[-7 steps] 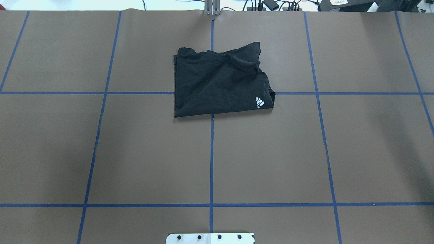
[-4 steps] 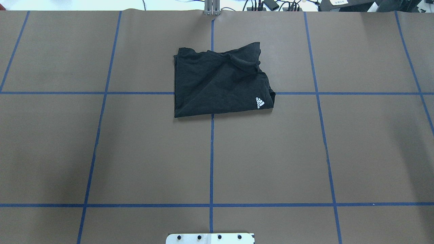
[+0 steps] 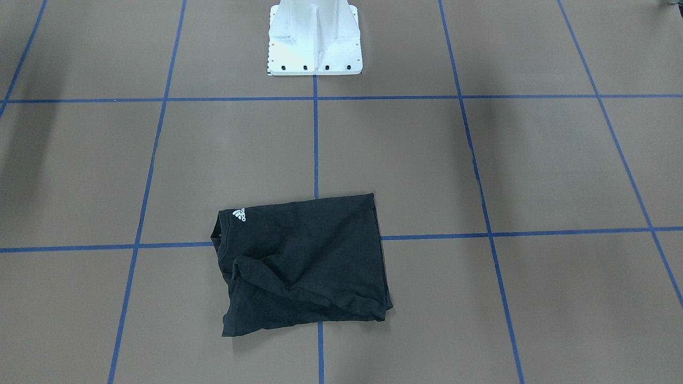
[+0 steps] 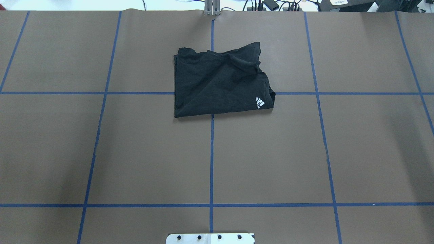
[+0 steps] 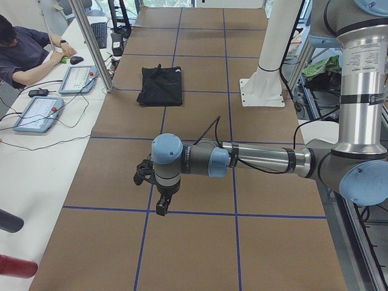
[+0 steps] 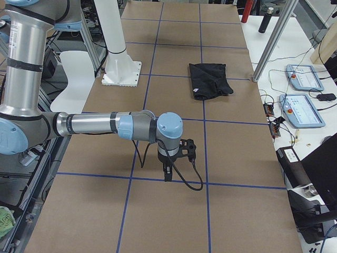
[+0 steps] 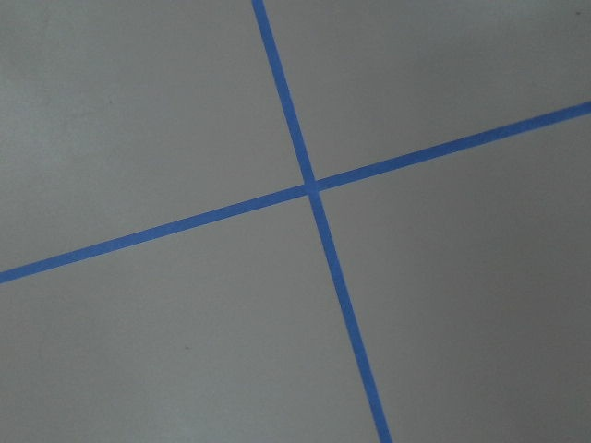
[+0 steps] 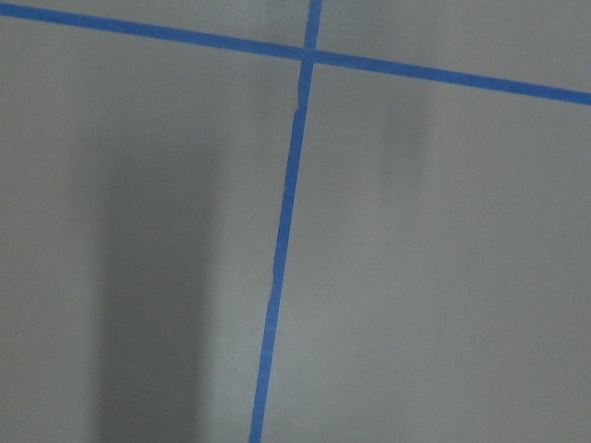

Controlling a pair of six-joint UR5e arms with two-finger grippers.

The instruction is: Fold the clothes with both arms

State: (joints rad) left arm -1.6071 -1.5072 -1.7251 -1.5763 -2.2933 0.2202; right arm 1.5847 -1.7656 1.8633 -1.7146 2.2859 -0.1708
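The black T-shirt [image 4: 220,81] lies folded into a rough rectangle at the far middle of the table, with its small white logo [image 4: 260,102] at the near right corner. It also shows in the front view [image 3: 301,261] and in both side views [image 5: 160,85] [image 6: 209,80]. Its chest graphic is hidden. The left gripper [image 5: 161,206] hangs over bare table far from the shirt, and the right gripper [image 6: 167,174] does the same at the other end. I cannot tell whether either is open or shut. Both wrist views show only brown table and blue tape.
The white pedestal base [image 3: 315,37] stands at the robot's edge of the table. Blue tape lines [image 4: 211,159] grid the brown surface. An operator [image 5: 18,48], control pendants [image 6: 303,76] and a metal post [image 5: 91,42] stand along the far side.
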